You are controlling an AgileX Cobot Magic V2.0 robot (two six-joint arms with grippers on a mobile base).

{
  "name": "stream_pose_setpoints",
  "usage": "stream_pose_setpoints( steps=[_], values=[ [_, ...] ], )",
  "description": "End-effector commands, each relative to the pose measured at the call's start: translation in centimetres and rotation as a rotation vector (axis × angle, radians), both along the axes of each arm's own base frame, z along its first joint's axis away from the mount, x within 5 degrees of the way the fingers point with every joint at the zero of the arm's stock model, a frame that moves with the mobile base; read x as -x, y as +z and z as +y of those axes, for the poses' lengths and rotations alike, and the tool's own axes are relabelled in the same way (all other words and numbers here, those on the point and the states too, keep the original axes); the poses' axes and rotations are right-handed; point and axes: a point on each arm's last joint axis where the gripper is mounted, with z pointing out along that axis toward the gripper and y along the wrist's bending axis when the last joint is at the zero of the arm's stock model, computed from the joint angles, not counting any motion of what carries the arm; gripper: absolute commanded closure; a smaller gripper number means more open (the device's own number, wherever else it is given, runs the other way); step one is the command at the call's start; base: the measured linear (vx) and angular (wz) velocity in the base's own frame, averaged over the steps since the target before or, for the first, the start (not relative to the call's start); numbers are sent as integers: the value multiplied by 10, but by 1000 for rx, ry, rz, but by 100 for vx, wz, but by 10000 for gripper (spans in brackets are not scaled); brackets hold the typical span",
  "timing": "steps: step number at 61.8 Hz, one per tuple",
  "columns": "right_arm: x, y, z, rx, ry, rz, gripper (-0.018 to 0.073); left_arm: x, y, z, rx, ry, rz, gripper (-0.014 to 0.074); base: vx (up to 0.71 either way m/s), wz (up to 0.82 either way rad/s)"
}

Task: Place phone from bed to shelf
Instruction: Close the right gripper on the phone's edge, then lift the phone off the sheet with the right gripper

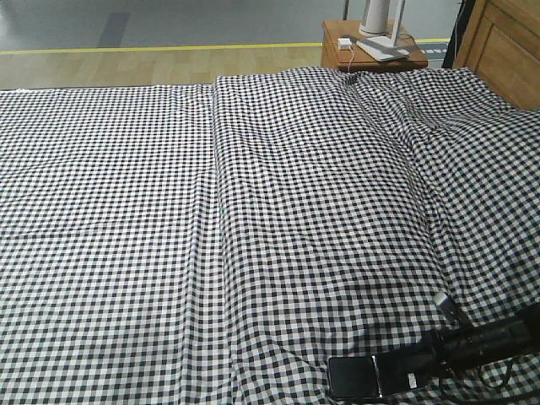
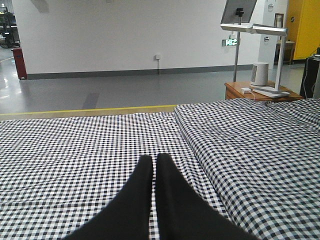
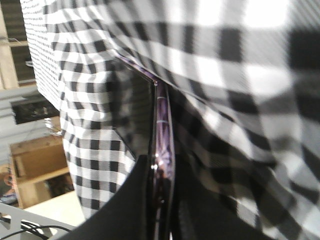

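Note:
The phone (image 1: 350,377), flat and glossy black, is at the near right edge of the bed (image 1: 253,211). My right gripper (image 1: 395,369) reaches in from the right and is shut on the end with the white sticker. In the right wrist view the phone (image 3: 161,125) shows edge-on with its pinkish rim between the two black fingers of the gripper (image 3: 162,172), and checked cloth lies close behind it. My left gripper (image 2: 154,161) hovers over the bed (image 2: 75,150), shut with nothing in it. A pale wooden unit (image 3: 35,167), probably the shelf, shows blurred in the right wrist view.
A reddish-brown nightstand (image 1: 359,52) stands past the far right corner of the bed, carrying a white desk lamp (image 2: 255,29), a small white cylinder (image 2: 259,74) and a cable. The brown headboard (image 1: 506,46) is at the right. Grey floor with a yellow line (image 1: 152,48) lies beyond.

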Motion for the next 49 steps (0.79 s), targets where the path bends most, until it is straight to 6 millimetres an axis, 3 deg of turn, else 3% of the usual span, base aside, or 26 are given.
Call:
stream_pose_setpoints(
  steps=[1,13,23,49],
  values=[
    [-12,44,1,-121,49,-76,564,2,15,0,16,4,-105,595,0,0],
    [-6,62,5,-132,52,-116,563,2,15,0,16,4,-105,595,0,0],
    [-4,90,6,-118,58,-143,563,2,15,0,16,4,-105,595,0,0],
    [-17,218,0,22,51,-376,563,2,15,0,16,4,-105,595,0,0]
  ],
)
